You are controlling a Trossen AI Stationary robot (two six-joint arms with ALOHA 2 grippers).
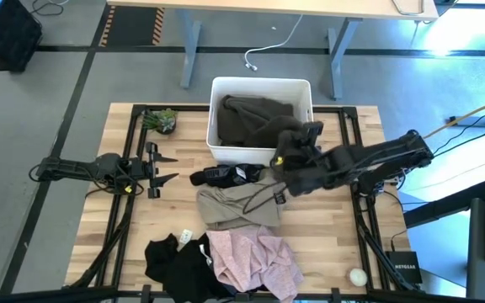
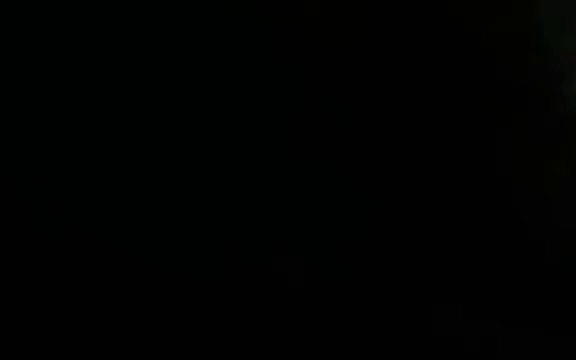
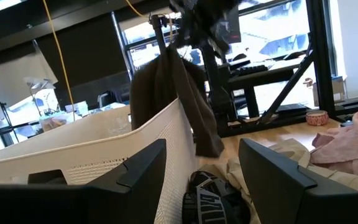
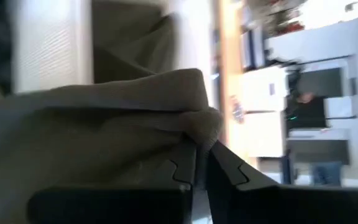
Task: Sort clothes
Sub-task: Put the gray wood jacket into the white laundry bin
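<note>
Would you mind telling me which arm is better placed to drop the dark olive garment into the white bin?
The right. Its gripper is shut on the dark olive fabric garment at the white rectangular plastic bin. The left gripper waits open, apart from it.

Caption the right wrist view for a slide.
Right gripper pinches a fold of the dark olive garment beside the white bin.

A dark olive garment (image 1: 255, 119) lies bunched in a white bin (image 1: 303, 89), one fold lifted over the bin's near right rim. Just in front of the bin lies a small navy and black piece (image 1: 226, 175). Touching it, a khaki garment (image 1: 234, 206) lies crumpled mid-table. A pale pink garment (image 1: 255, 259) sits rumpled at the near edge, partly over a black garment (image 1: 179, 263) to its left.
</note>
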